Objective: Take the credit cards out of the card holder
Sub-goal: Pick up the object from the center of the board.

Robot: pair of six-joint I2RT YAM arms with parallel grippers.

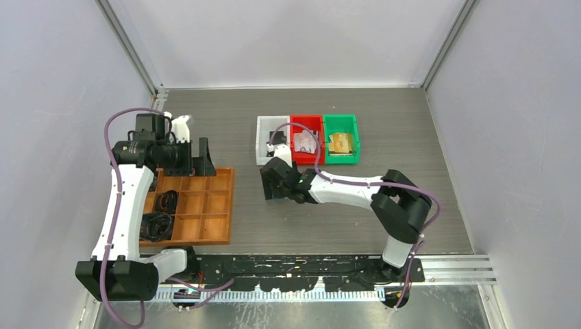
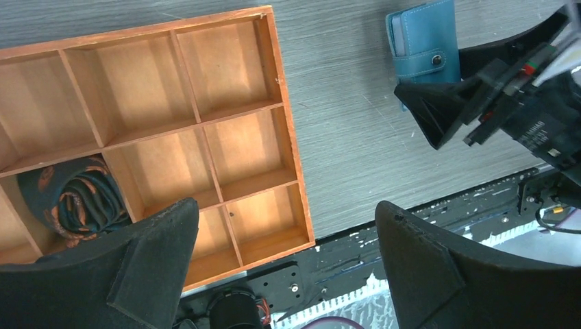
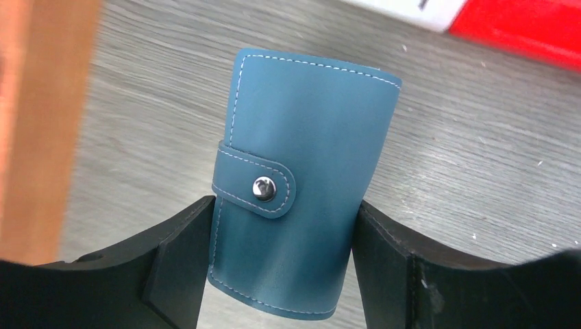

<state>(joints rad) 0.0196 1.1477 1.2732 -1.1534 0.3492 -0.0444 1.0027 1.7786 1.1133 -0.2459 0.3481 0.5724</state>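
Card holder held slightly above table just right of wooden tray, snap tab fastened. Right gripper straddling it, fingers pressing against both long edges, gripping holder. Left gripper hanging over tray's far edge, jaws spread wide, holding nothing.
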